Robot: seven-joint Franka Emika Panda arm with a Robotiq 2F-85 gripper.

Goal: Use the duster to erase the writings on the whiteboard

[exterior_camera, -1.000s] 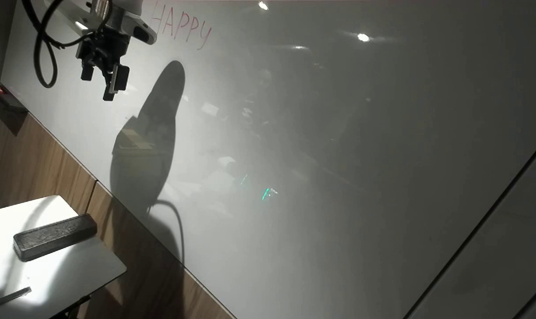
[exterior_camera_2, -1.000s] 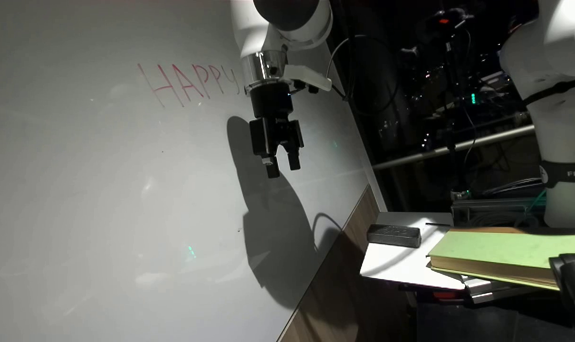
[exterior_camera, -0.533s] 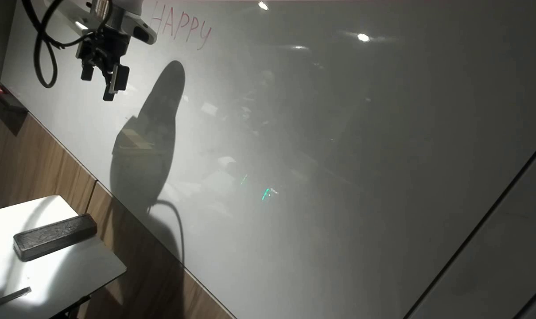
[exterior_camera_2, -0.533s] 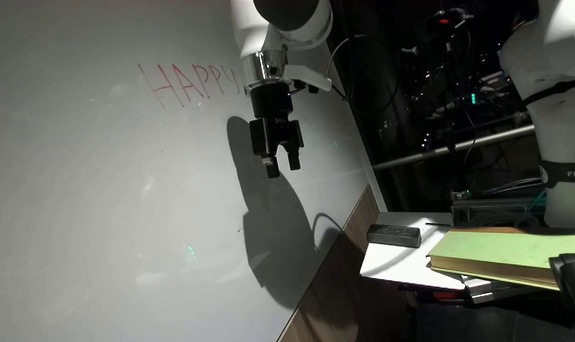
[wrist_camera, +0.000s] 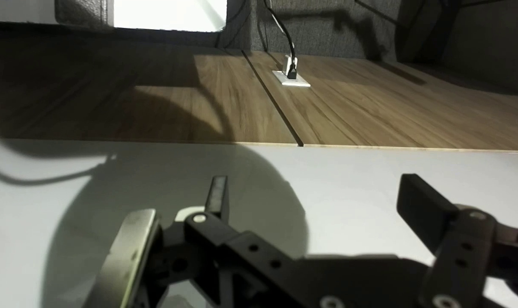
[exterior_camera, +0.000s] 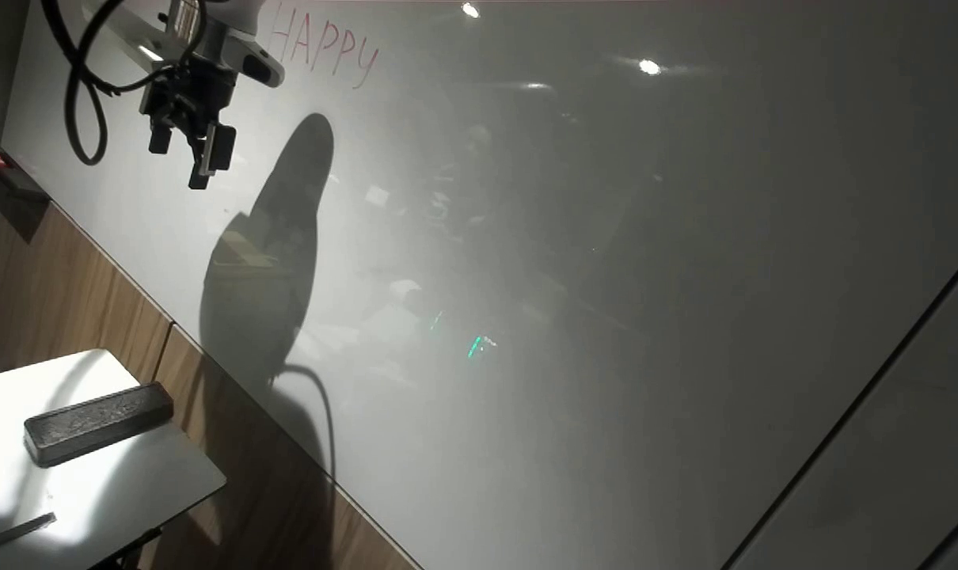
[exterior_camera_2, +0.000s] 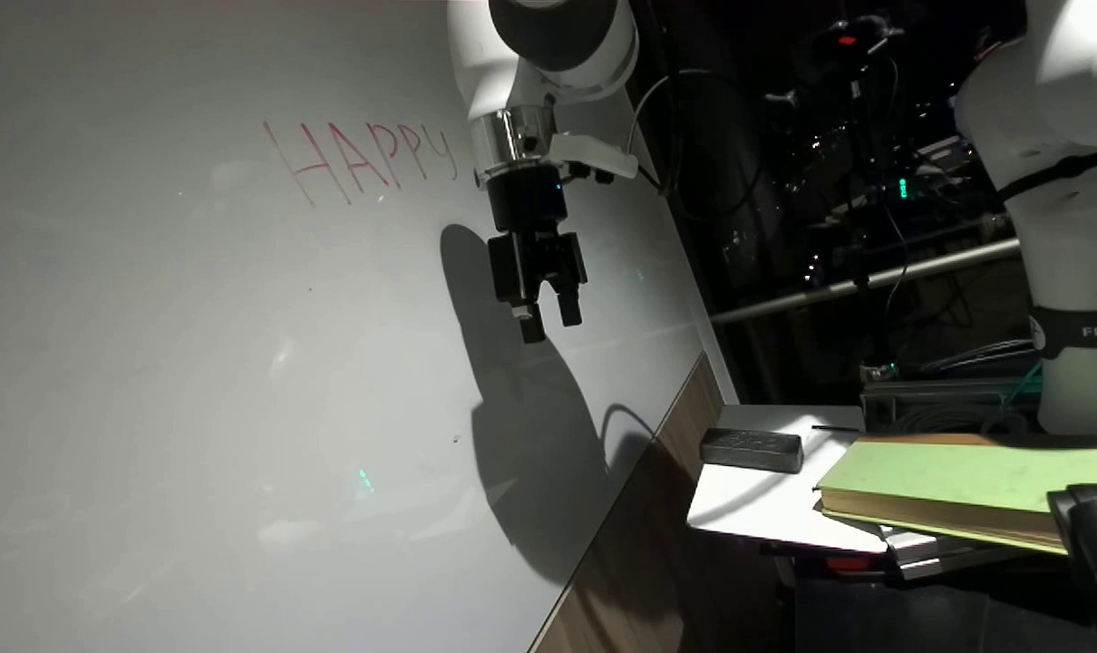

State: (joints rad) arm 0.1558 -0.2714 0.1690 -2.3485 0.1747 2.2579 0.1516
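Observation:
The duster (exterior_camera: 99, 423), a dark grey-black block, lies on the small white tabletop (exterior_camera: 170, 469). It also shows in an exterior view (exterior_camera_2: 752, 452) and partly at the top left of the wrist view (wrist_camera: 80, 13). The writings, pink letters "HAPPY" (exterior_camera_2: 384, 158), are on the upper whiteboard (exterior_camera_2: 195, 381); they show in an exterior view too (exterior_camera: 325, 43), with the H partly close to the arm. My gripper (exterior_camera: 180, 165) is open and empty in front of the board, below the writings (exterior_camera_2: 551, 321), apart from the duster. Its fingers are spread in the wrist view (wrist_camera: 314, 194).
Wood panelling (exterior_camera: 91, 269) runs below the board. A green book (exterior_camera_2: 975, 467) lies beside the duster, with the white robot base (exterior_camera_2: 1088, 272) behind. A dark holder with a red piece (exterior_camera: 8, 176) sits at the board's lower edge. A plugged socket (wrist_camera: 291, 79) is on the panelling.
My gripper has shifted slightly down, and slightly right in both exterior views, within the last half second. Its shadow moved along. The duster and writings are unchanged.

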